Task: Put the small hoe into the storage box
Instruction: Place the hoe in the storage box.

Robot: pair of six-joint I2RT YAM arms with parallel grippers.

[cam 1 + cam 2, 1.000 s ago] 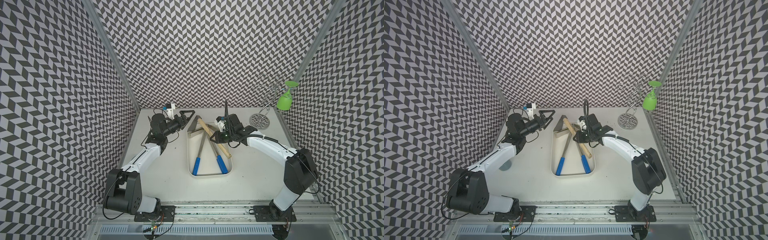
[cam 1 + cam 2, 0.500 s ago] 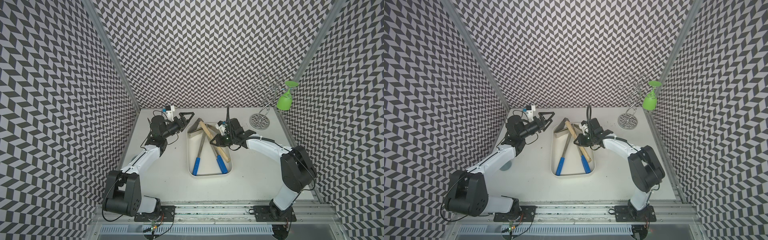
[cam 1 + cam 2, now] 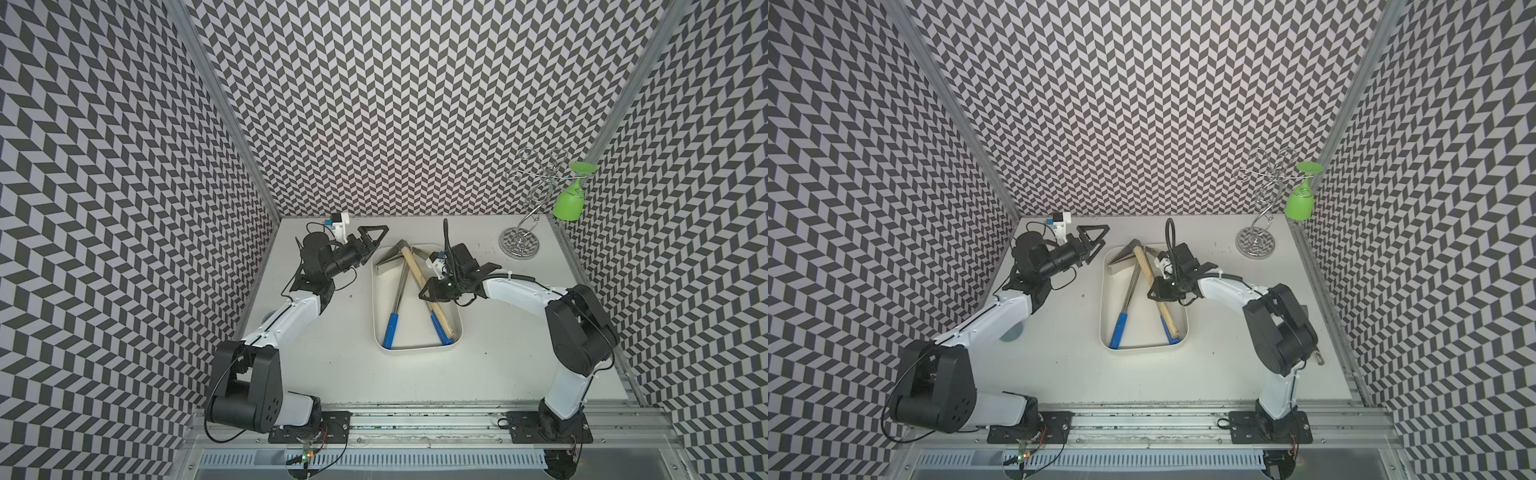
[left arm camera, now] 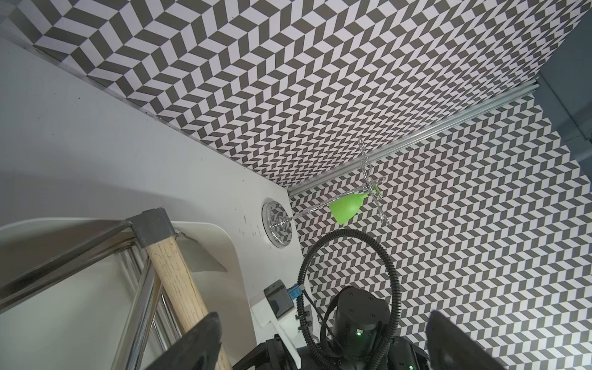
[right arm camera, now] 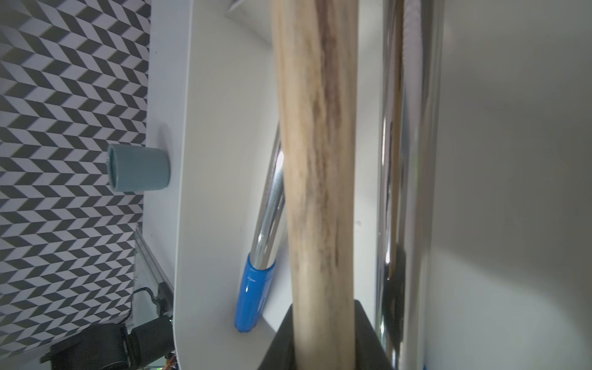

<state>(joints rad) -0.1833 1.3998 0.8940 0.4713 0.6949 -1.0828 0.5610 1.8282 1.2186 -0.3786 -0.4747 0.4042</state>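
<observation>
The small hoe (image 3: 413, 266) has a pale wooden handle and a grey metal head. It lies slanted in the storage box (image 3: 415, 348), a cream tray mid-table, on top of two chrome tools. My right gripper (image 3: 428, 291) reaches in from the right and is shut on the handle's middle. In the right wrist view the handle (image 5: 317, 160) runs between the black fingers (image 5: 365, 336), over the box floor. My left gripper (image 3: 376, 245) hangs open beside the box's far-left corner and holds nothing. Both top views show this, with the hoe (image 3: 1144, 264) inside the box (image 3: 1142, 349).
Two chrome tools with blue grips (image 3: 392, 330) (image 3: 438, 328) lie in the box under the hoe. A wire glass rack (image 3: 521, 243) carrying a green glass (image 3: 569, 205) stands at the back right. A grey-blue cup (image 5: 137, 168) sits left of the box, near the left arm.
My right gripper has come down and forward with the hoe. The handle's free end, which was already within the right rim, is now lower in the box. The left arm has barely shifted.
</observation>
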